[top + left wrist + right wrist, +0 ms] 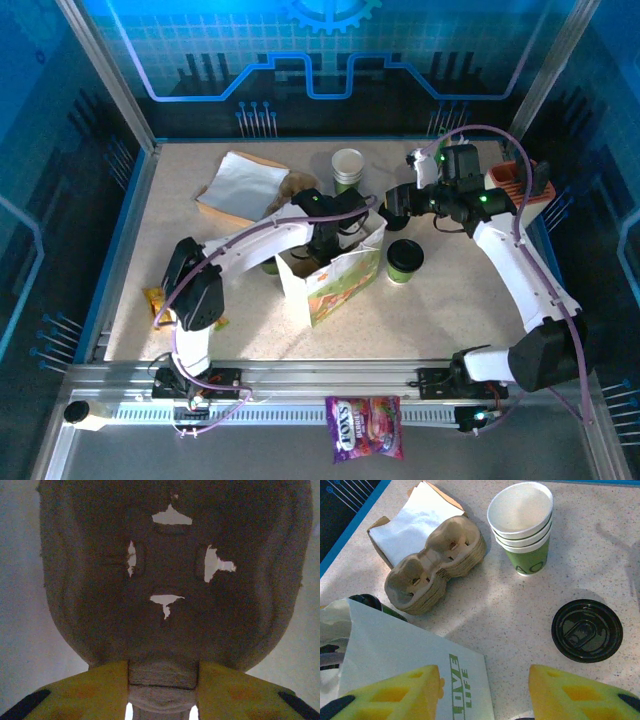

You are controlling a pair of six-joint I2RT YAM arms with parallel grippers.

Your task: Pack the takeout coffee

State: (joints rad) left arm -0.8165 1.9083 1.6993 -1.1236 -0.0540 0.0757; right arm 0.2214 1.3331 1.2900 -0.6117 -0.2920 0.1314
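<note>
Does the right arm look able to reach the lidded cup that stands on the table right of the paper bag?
Probably yes. The lidded cup stands alone, close to the right hand, which is open and empty. The paper bag beside the cup does not block the way.

Legible print, three items.
White paper bag (415, 665): "LOVE LIFE" in green capitals running up its side. Stack of paper cups (522, 527): dark letters reading "AO" on the green band, partly turned away. Sweets packet (365, 427) at the near rail: brand "FOX'S".
</note>
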